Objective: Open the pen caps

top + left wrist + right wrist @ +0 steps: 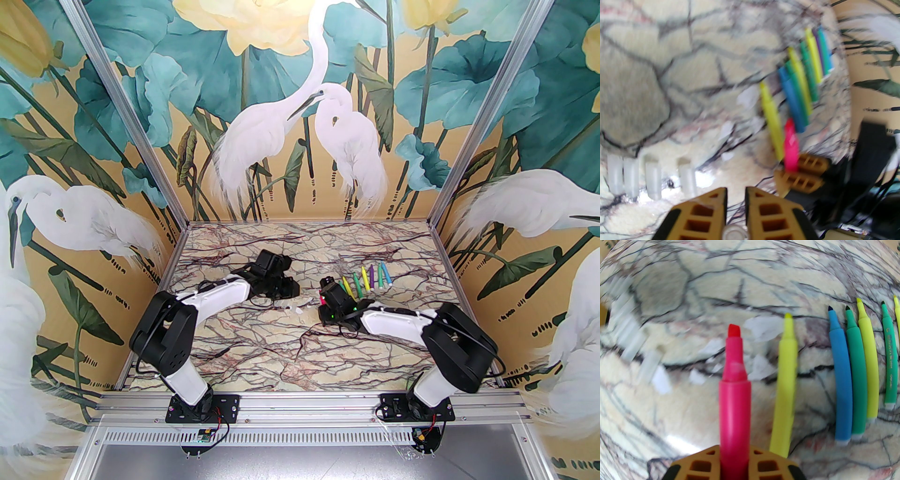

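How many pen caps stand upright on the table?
4, in a row beside the left end effector: first cap, second cap, third cap, fourth cap. Others may be hidden.

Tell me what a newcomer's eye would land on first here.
First, the heron mural covering the walls around the marble table. Then the pink pen, its tip bare, clamped in the right gripper, with a row of coloured pens lying beside it on the table. In the left wrist view, four clear caps sit in a line.
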Available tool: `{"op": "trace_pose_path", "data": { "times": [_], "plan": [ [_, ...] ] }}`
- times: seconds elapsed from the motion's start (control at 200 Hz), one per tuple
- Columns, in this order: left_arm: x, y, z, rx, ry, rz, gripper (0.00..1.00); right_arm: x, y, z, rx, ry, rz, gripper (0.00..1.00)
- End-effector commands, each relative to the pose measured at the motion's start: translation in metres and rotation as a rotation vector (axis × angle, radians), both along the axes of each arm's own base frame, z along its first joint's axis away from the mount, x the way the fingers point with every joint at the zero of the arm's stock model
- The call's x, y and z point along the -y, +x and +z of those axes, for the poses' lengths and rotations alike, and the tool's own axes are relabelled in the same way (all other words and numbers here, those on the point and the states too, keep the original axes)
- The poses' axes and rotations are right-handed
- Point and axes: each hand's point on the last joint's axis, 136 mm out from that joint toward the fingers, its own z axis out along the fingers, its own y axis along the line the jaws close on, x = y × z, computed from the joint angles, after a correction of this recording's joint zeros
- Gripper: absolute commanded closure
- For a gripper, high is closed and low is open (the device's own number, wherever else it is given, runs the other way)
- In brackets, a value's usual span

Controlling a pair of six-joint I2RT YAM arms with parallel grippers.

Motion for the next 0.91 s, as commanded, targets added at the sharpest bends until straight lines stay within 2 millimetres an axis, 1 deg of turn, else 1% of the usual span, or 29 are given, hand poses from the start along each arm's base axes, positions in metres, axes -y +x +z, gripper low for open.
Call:
{"op": "trace_pose_path", "data": {
  "times": [0.0,0.19,0.3,0.4,0.605,0.9],
  "plan": [
    [-0.001,-0.007,-0.015,-0.028,0.089,-0.024,0.99,-0.005,0.014,0.002,0.008,0.023,-0.032,1.00],
    [0.010,-0.011,-0.022,-0.041,0.101,-0.046,0.98,0.004,0.019,-0.010,-0.004,-0.024,-0.059,1.00],
    [0.015,-0.011,-0.026,-0.047,0.114,-0.054,0.93,0.011,0.020,-0.013,-0.006,-0.050,-0.077,1.00],
    [0.018,-0.011,-0.031,-0.050,0.130,-0.059,0.89,0.013,0.021,-0.013,-0.002,-0.053,-0.082,1.00],
    [0.019,-0.006,-0.045,-0.054,0.191,-0.052,0.83,0.017,0.021,-0.008,0.010,-0.056,-0.085,1.00],
    [0.020,-0.003,-0.053,-0.035,0.233,-0.054,0.75,0.018,0.021,-0.005,0.016,-0.052,-0.085,1.00]
  ]
}}
